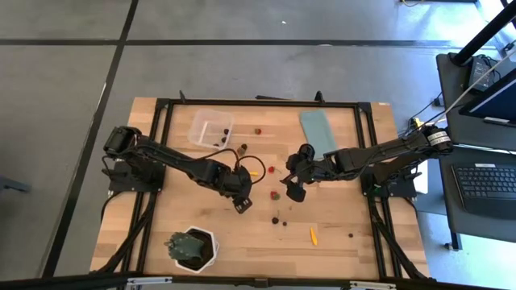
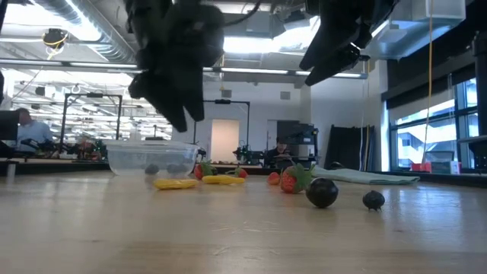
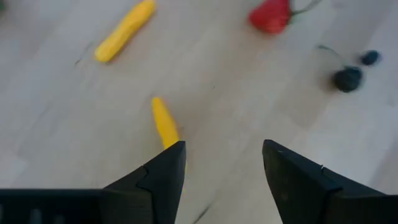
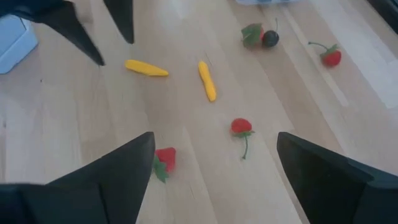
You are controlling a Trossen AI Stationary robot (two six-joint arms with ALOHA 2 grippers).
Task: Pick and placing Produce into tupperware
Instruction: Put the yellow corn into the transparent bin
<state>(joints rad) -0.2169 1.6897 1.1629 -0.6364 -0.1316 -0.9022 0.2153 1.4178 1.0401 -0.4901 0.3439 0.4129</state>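
- Near table centre: left gripper [image 1: 242,203] hangs above the wood, fingers spread, holding nothing; yellow piece [image 3: 164,122] just ahead.
- Right gripper [image 1: 292,192] close by, fingers wide apart, empty.
- Tub [image 1: 211,127] near the far edge, well apart from both grippers.
- Produce [image 1: 272,170] scattered; bare wood between pieces.

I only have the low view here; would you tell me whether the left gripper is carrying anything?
Observer: No. Its wrist view shows the left gripper open with nothing between its fingers. A yellow piece lies on the table just beside one fingertip.
Operator: Thank you. And the right gripper?
Observer: The right gripper is open and empty too, with a red piece on the table ahead of it.
Operator: Is anything in the tub?
Observer: From above, the tupperware holds a few dark pieces.
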